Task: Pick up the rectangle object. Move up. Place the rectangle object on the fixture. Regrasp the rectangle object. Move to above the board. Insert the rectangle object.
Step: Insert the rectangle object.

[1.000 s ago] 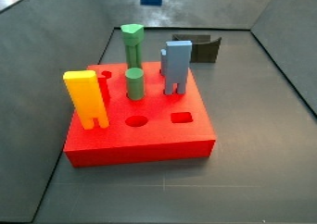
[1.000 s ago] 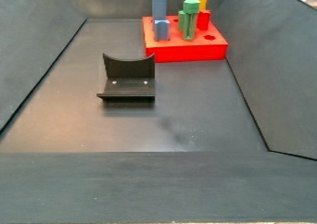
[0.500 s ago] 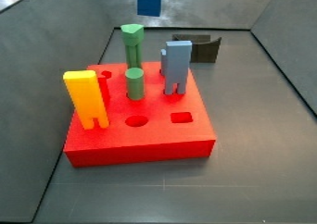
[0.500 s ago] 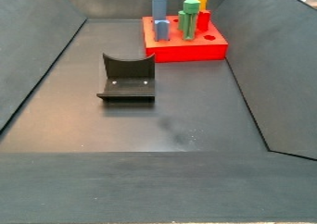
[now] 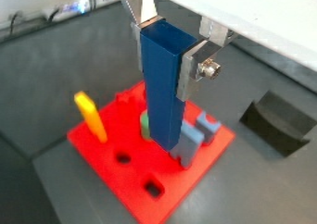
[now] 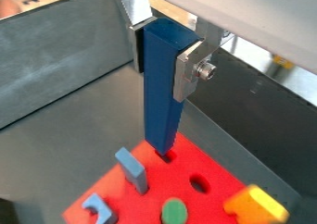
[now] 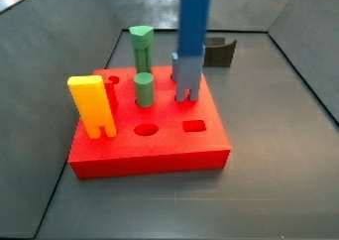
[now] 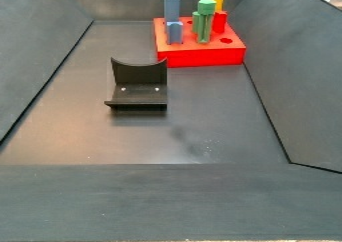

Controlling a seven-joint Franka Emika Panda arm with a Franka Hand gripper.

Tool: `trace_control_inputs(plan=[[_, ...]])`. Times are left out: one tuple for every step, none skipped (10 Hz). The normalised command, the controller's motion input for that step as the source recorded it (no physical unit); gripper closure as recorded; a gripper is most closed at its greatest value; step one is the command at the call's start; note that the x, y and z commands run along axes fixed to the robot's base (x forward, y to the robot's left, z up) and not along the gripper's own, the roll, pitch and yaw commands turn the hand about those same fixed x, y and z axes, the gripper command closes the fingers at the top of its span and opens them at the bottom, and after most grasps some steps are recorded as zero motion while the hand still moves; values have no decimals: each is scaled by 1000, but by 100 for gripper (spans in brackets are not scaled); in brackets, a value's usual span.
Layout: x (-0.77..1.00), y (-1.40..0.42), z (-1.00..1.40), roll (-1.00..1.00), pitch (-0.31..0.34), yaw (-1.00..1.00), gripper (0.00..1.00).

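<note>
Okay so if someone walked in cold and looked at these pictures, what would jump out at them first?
Probably the dark blue rectangle object, clamped upright in the pincer and hanging over the bright red board. Next, the pegs standing on that board: a yellow one at its edge, two green ones and a paler blue block. The black fixture sits apart on the dark floor.
</note>
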Motion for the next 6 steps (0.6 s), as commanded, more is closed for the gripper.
trace_control_inputs(plan=[[317, -291, -683, 39, -211, 360, 100], [-49, -157, -740, 146, -221, 83, 100], [-240, -83, -757, 179, -204, 94, 100], [-183, -111, -786, 164, -193, 86, 100], [-71, -66, -763, 110, -120, 0, 100], [-6, -89, -731, 0, -220, 0, 100]])
